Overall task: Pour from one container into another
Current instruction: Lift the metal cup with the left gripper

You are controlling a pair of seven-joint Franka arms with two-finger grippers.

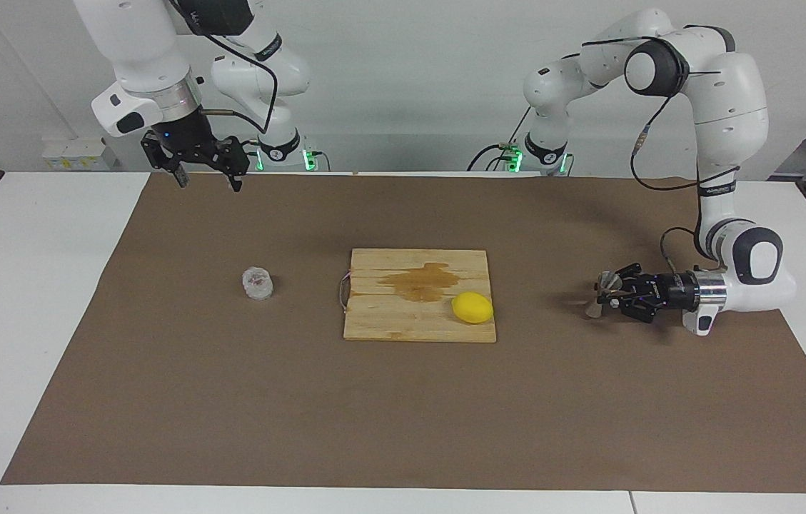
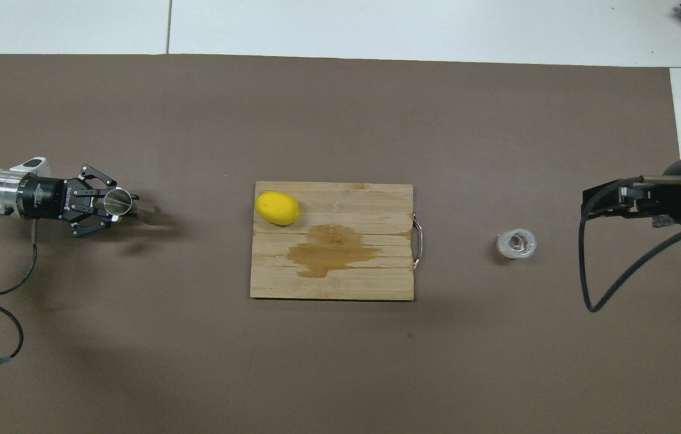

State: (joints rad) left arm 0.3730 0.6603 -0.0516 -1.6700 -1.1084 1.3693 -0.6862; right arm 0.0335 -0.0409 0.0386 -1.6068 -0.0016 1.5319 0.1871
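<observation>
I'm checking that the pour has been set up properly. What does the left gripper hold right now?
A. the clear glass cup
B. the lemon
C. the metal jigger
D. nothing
C: the left gripper is shut on the metal jigger at its waist, at the left arm's end of the table, while the glass cup stands alone and the lemon lies on the cutting board.
</observation>
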